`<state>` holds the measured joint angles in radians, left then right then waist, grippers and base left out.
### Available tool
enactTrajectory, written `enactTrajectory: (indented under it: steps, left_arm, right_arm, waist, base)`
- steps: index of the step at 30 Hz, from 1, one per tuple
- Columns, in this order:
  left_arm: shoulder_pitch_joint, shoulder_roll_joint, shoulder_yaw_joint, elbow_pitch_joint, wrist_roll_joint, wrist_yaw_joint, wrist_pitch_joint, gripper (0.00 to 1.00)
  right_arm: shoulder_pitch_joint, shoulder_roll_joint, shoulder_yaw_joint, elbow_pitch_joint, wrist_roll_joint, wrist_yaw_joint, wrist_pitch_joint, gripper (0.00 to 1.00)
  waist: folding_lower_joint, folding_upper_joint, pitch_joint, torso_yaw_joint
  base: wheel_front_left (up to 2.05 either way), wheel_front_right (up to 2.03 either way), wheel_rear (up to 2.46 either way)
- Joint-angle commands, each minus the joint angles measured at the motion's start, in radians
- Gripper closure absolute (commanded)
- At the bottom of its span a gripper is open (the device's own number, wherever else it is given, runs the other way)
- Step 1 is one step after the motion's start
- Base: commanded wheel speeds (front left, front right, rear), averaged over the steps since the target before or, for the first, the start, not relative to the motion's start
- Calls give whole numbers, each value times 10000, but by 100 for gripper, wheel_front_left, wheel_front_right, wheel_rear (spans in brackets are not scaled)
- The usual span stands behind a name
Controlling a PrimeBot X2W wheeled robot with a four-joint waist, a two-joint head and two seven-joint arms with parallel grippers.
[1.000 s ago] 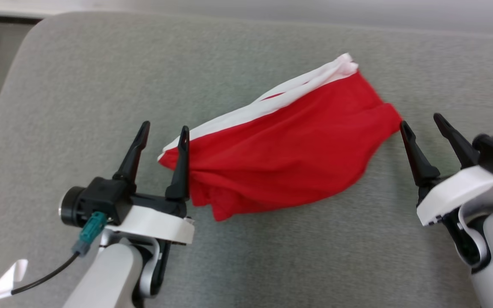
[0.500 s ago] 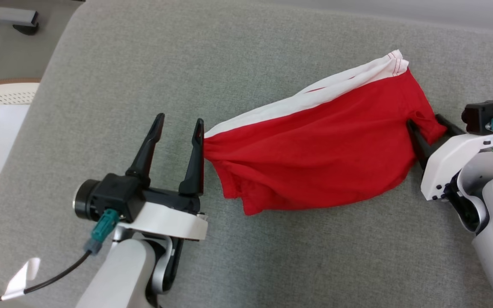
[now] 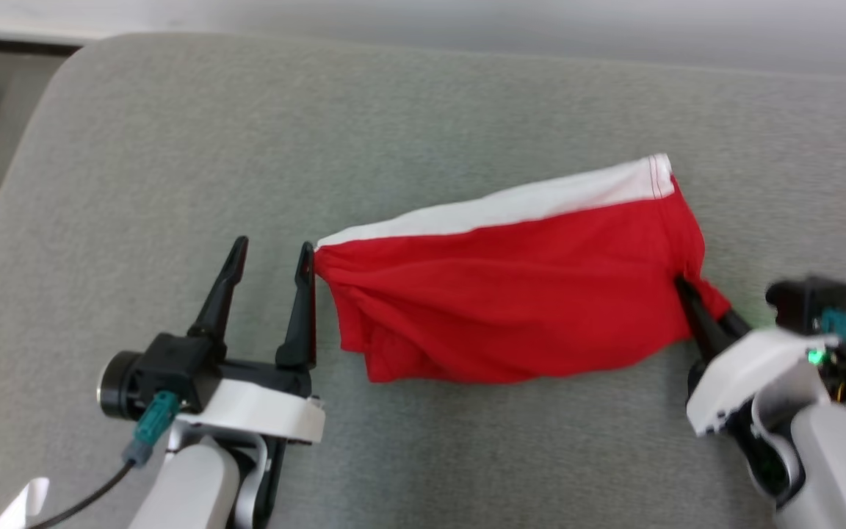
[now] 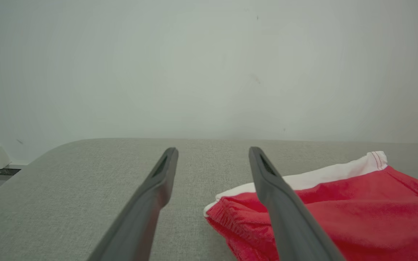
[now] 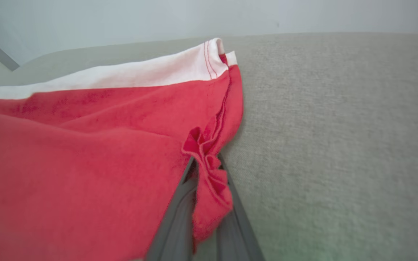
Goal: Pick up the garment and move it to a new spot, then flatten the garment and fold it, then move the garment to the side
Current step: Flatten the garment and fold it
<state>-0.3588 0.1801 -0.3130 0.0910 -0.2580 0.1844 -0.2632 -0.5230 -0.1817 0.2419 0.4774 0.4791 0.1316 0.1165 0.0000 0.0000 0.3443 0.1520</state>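
The garment (image 3: 511, 294) is red with a white band along its far edge and lies bunched on the grey cushion (image 3: 173, 147). My right gripper (image 3: 698, 301) is shut on the garment's right hem; in the right wrist view the red cloth (image 5: 209, 174) is pinched between the two fingers. My left gripper (image 3: 272, 257) stands open just left of the garment's left end, its right finger (image 3: 304, 301) well above the cloth and not touching it. In the left wrist view the garment (image 4: 339, 210) lies right of the open left gripper (image 4: 212, 156).
The grey cushion's rounded left corner (image 3: 48, 81) falls away to floor at the far left. A pale wall (image 4: 209, 65) rises behind the cushion. A black cable with a white tag (image 3: 23, 507) hangs below my left arm.
My right gripper has closed on the garment's right hem, which it had reached half a second ago. The garment now lies more level and stretched. The head camera has shifted between frames.
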Motion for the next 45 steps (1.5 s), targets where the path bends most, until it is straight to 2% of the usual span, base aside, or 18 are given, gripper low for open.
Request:
enactTrajectory:
  steps: [1,10,16,19,24,29,34,39,40,41,42,45]
  left_arm:
    - [254,120,68,13,37,-19,-12,0]
    - [727,282,121,-66,-100,39,51,0]
    - [772,299,56,-66,-164,52,109,0]
    - [706,265,7,-56,-179,29,102,0]
    - [605,274,-25,-27,-203,8,96,0]
    - [552,192,-74,88,-272,4,74,0]
    - [510,84,-122,172,-344,-28,53,0]
    - [515,-37,-174,295,-434,-65,16,0]
    - [511,-60,-165,321,-444,-69,8,0]
    - [512,-85,-155,350,-455,-70,5,0]
    - [514,-94,-146,374,-431,-78,-1,0]
    - [545,-124,-114,435,-414,-81,-12,0]
  right_arm:
    - [714,115,-281,-413,28,-23,-169,100]
    - [3244,911,-2056,-2300,-380,-23,-149,100]
    - [3621,1120,-2486,-2922,-692,-23,235,100]
    - [3374,1149,-2295,-3226,-1028,-23,469,100]
    - [2756,1090,-1342,-3860,-1469,-23,839,100]
    - [1874,1150,848,-4227,-1307,-24,1273,100]
    - [1491,1250,2866,-3718,-628,-24,1206,100]
    - [1581,1291,4033,-2769,-134,-24,884,100]
    - [1550,1291,4178,-2601,-89,-24,768,88]
    - [1515,1292,4257,-2479,-33,-24,632,56]
    - [1467,1297,4336,-2402,13,-24,477,0]
    - [1287,1299,4445,-2372,-50,-24,-179,0]
  waist:
    - [0,0,-425,-566]
    - [0,0,-750,-1229]
    - [0,0,-818,-1229]
    - [0,0,-811,-1124]
    - [0,0,-821,-995]
    - [0,0,-909,-762]
    - [0,0,-896,-403]
    - [0,0,-777,-141]
    - [0,0,-755,-123]
    - [0,0,-740,-111]
    - [0,0,-732,-104]
    - [0,0,-747,-123]
  base:
    - [0,0,0]
    - [0,0,0]
    - [0,0,0]
    - [0,0,0]
    - [0,0,0]
    - [0,0,0]
    - [0,0,0]
    - [0,0,0]
    - [0,0,0]
    - [0,0,0]
    - [0,0,0]
    - [0,0,0]
